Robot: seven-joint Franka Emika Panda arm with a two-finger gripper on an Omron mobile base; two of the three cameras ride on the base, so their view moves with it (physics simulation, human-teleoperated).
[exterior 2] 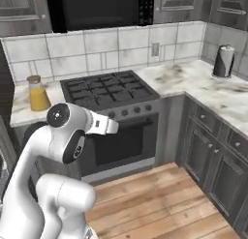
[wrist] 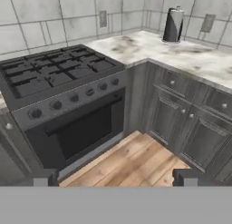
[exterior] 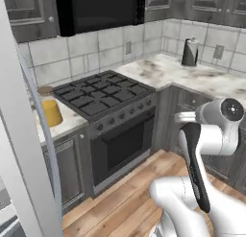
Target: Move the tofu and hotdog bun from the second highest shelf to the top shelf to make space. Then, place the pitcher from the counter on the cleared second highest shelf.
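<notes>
I see my gripper (wrist: pixel 116 178) wide open, holding nothing, up over the wood floor by the stove (wrist: pixel 59 78); the pitcher (exterior 2: pixel 37 94) stands on the counter (exterior 2: pixel 19 112)

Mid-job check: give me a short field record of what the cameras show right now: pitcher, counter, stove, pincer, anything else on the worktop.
pitcher: upright on the counter left of the stove, orange juice inside, lid on
counter: marbled stone, runs round the corner
stove: black gas hob with oven below, between the counter sections
pincer: open, holding nothing, aimed at the oven and cabinets
dark canister: upright at the far corner of the counter
floor: wooden planks
</notes>
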